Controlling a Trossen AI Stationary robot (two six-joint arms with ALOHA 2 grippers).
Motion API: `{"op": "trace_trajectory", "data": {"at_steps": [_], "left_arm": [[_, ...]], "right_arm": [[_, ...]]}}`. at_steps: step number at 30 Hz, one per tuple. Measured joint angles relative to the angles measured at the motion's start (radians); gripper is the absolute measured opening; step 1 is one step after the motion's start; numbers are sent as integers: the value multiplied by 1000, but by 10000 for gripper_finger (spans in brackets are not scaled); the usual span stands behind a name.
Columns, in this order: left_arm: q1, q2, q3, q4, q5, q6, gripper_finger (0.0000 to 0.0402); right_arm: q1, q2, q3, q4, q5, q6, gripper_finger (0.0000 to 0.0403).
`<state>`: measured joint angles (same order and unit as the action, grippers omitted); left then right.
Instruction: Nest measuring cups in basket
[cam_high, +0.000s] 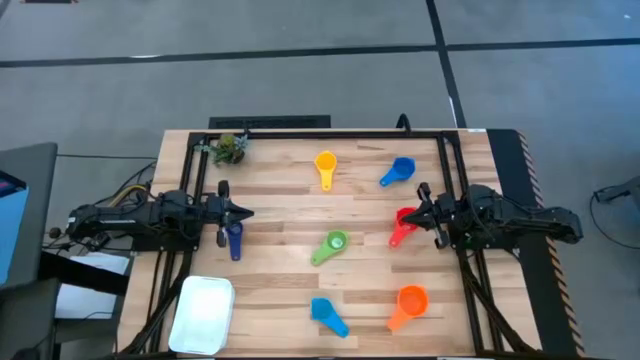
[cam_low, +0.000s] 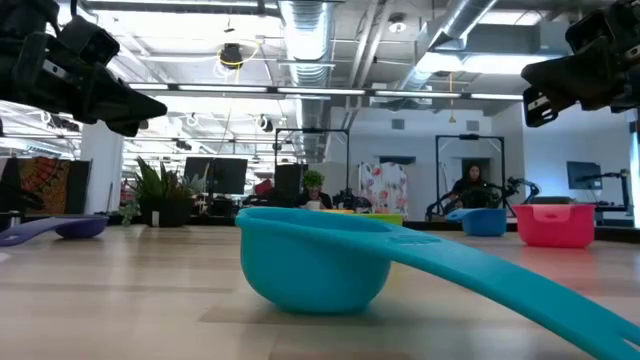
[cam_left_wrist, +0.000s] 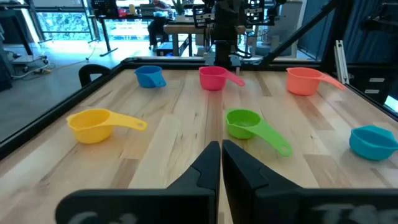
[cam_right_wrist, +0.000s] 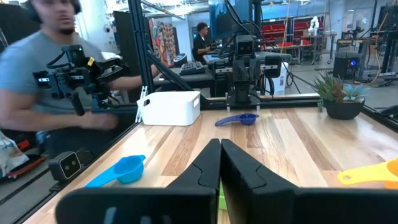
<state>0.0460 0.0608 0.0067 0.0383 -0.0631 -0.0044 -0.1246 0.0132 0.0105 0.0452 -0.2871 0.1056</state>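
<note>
Right pincer partly hides the red cup from above.

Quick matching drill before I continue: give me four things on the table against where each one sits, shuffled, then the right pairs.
Things:
1. yellow cup
2. red cup
3. dark blue cup
4. basket

Places:
A. under the left gripper
B. table's near left corner
C. beside the right gripper
D. far side, next to the blue cup

Pairs: 1-D, 2-C, 3-A, 4-B
</note>
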Motion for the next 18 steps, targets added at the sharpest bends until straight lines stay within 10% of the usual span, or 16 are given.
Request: {"op": "trace_trajectory", "data": {"at_steps": [18], "left_arm": [[0, 0, 0, 0, 0, 0, 6]], "right_arm": [[0, 0, 0, 0, 0, 0, 37]]}}
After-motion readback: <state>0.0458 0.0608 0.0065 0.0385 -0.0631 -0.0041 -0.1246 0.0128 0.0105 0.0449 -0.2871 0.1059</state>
